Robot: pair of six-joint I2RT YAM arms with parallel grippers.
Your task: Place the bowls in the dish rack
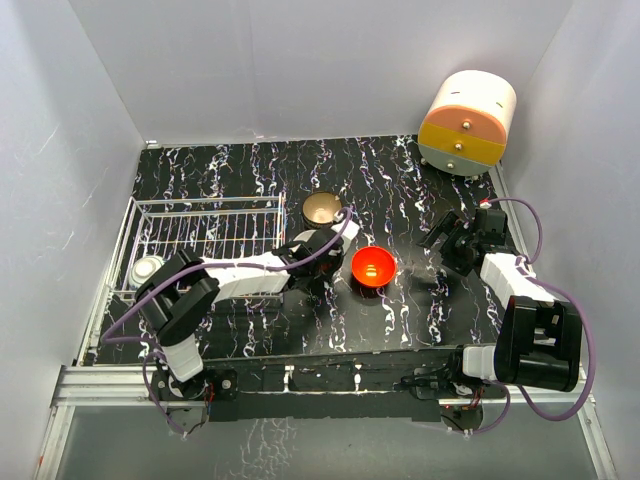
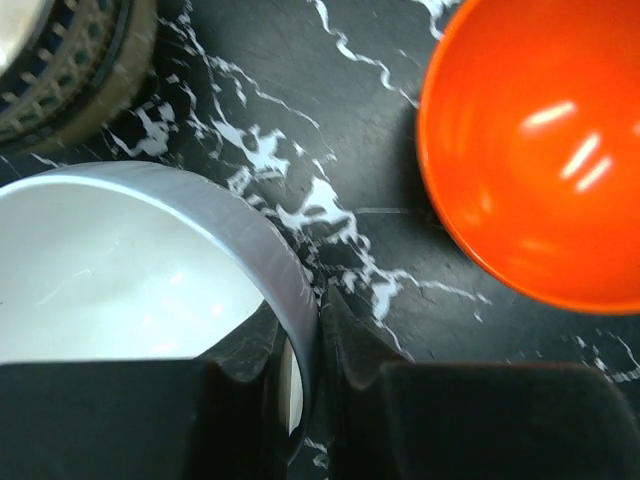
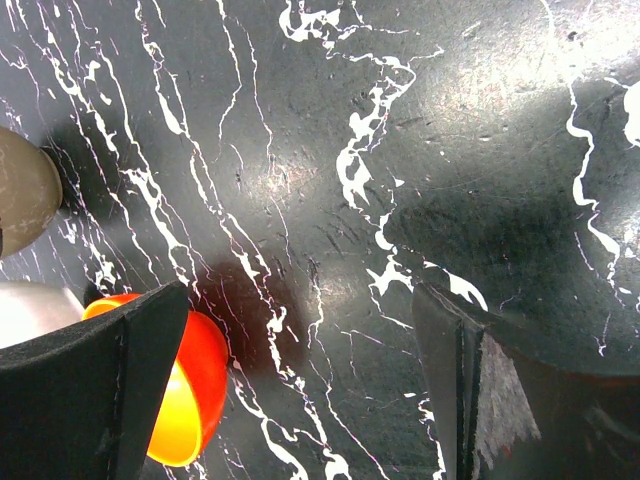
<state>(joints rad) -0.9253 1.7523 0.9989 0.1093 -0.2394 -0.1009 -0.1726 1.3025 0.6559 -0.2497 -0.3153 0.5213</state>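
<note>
My left gripper [image 2: 315, 320] is shut on the rim of the white bowl [image 2: 100, 270], one finger inside and one outside; in the top view it [image 1: 318, 255] sits mid-table and hides that bowl. The red-orange bowl [image 1: 373, 267] stands just right of it, also in the left wrist view [image 2: 540, 150] and the right wrist view [image 3: 195, 390]. The brown/gold bowl [image 1: 322, 209] stands behind. The wire dish rack [image 1: 205, 215] is at the left with one pale bowl [image 1: 145, 268] in its near-left corner. My right gripper [image 1: 450, 240] is open and empty above bare table [image 3: 300, 390]. The black bowl is out of view.
A round cream-and-orange drawer cabinet [image 1: 467, 122] stands at the back right. White walls close in the black marbled table [image 1: 400, 180] on three sides. The brown bowl's dark patterned outside [image 2: 70, 70] is close to the held bowl.
</note>
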